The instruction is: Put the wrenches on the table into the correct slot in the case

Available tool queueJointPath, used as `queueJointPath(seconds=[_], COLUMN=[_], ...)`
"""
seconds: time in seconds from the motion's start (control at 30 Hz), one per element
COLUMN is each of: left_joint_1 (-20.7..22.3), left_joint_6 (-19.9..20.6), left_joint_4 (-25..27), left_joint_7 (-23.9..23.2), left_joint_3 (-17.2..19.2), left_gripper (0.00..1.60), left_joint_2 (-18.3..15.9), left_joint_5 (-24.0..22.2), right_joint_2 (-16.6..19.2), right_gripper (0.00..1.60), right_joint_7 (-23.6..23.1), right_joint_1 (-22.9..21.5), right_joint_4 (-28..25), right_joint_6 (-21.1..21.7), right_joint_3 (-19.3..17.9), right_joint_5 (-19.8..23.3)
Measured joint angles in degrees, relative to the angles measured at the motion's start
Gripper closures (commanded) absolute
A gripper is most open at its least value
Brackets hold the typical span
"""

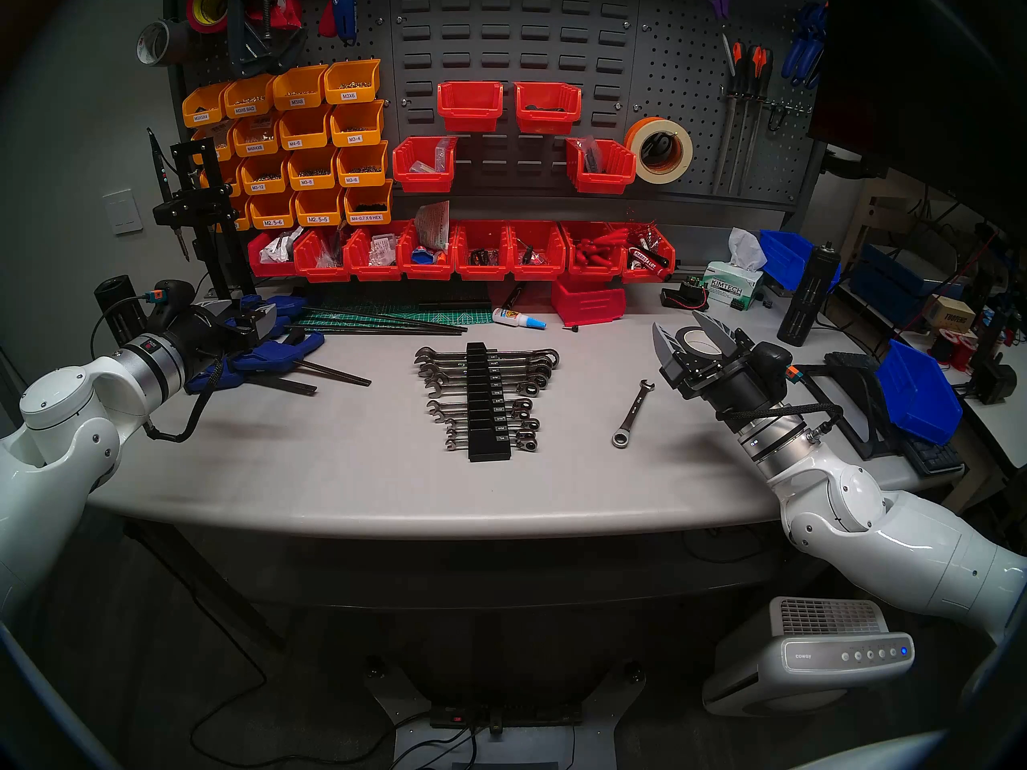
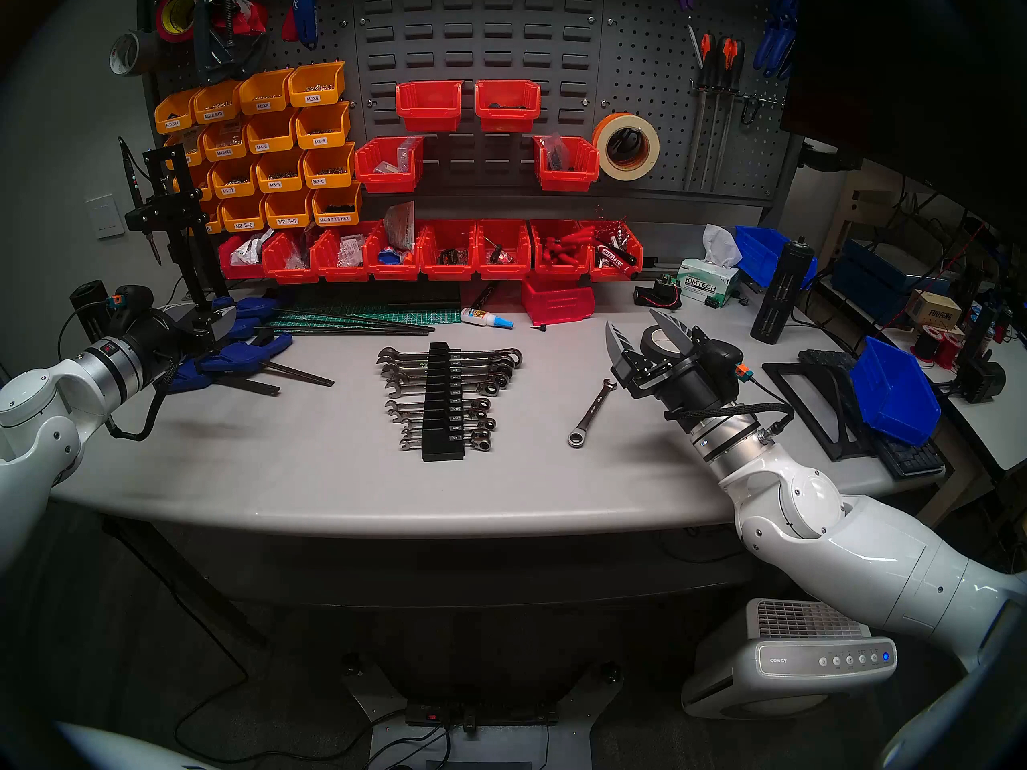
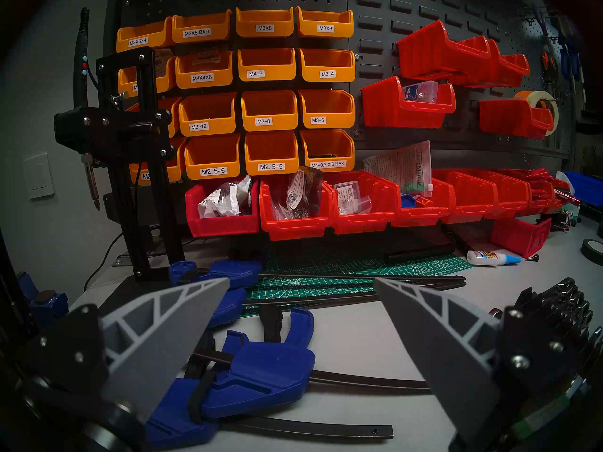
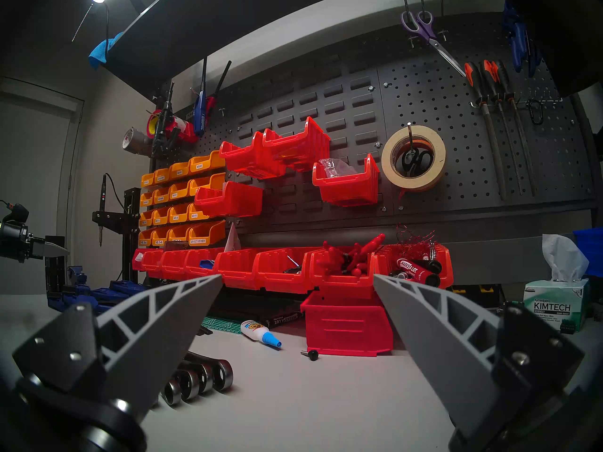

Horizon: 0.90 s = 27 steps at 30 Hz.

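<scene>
1. The loose combination wrench (image 1: 633,413) lies flat on the grey bench (image 1: 333,474), well right of the black wrench rack (image 1: 488,402), open jaw pointing away.
2. One groove (image 1: 487,395) midway along the rack stands empty.
3. The right hand (image 1: 686,330) hovers released and empty above the wrench's far end; it should tip down and pinch mid-shaft.
4. The left hand (image 1: 261,321), also released, is idle over blue clamps (image 1: 278,352).

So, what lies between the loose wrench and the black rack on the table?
Nothing: in the head view only bare grey table separates the loose wrench from the rack.
</scene>
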State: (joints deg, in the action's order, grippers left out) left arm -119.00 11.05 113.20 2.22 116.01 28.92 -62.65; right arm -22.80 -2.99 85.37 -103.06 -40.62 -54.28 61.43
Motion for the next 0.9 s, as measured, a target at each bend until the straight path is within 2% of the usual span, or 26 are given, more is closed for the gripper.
queueJointPath(seconds=[0.67, 0.8, 0.9], left_joint_1=[-0.01, -0.01, -0.01], left_joint_6=[0.05, 0.06, 0.07], left_joint_4=[-0.01, -0.02, -0.02], left_joint_7=[0.00, 0.00, 0.01], left_joint_3=[-0.01, -0.01, -0.01], left_gripper=[0.00, 0.00, 0.00], left_joint_2=[0.02, 0.02, 0.02], left_joint_5=[0.00, 0.01, 0.01], right_joint_2=[0.06, 0.39, 1.23], right_gripper=[0.00, 0.00, 0.00], right_joint_7=[0.07, 0.01, -0.62], right_joint_1=[-0.04, -0.18, -0.45], right_joint_4=[0.02, -0.13, -0.54], right_joint_6=[0.15, 1.28, 3.86], right_joint_3=[0.12, 0.25, 0.36], right_joint_5=[-0.14, -0.55, -0.98])
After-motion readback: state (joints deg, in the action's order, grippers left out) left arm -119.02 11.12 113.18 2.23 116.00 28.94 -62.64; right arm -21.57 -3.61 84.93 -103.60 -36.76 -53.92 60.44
